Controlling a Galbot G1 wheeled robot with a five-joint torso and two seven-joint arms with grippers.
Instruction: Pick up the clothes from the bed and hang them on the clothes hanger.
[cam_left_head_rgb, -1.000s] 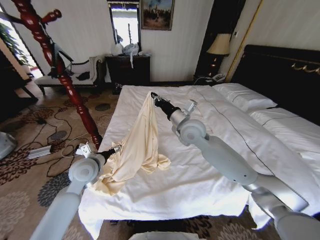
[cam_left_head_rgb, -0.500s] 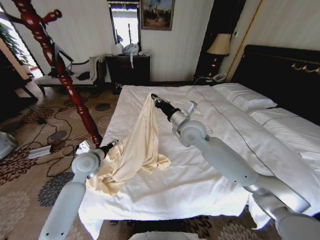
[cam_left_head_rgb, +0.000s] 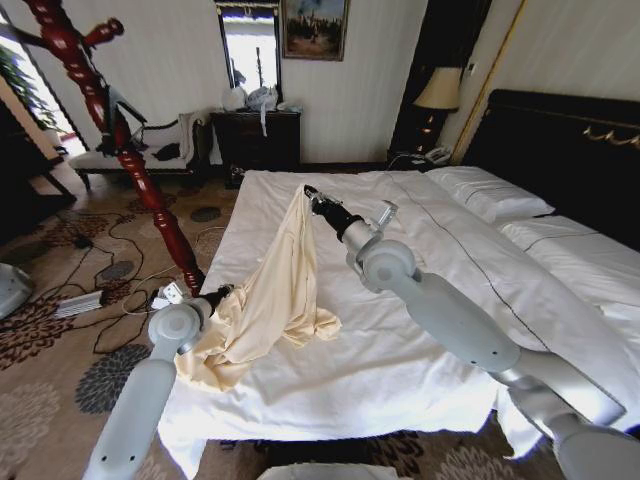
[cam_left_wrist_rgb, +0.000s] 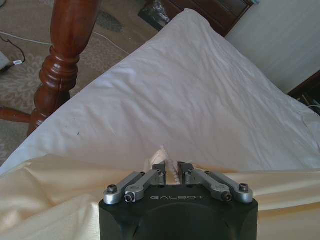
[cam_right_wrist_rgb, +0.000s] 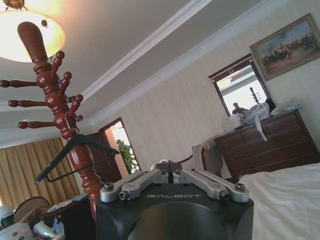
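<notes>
Cream-yellow clothes (cam_left_head_rgb: 270, 300), white bed (cam_left_head_rgb: 400, 340), black clothes hanger (cam_right_wrist_rgb: 75, 152).

Bedroom: bed (cam_left_head_rgb: 420, 330), dresser (cam_left_head_rgb: 258, 138), lamp (cam_left_head_rgb: 438, 92)

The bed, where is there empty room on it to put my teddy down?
The bed is bare near its foot, between the clothes and the right arm. Another bare patch lies at the far end, toward the dresser. It is crowded at the left edge, where the left gripper is closing on the clothes.
</notes>
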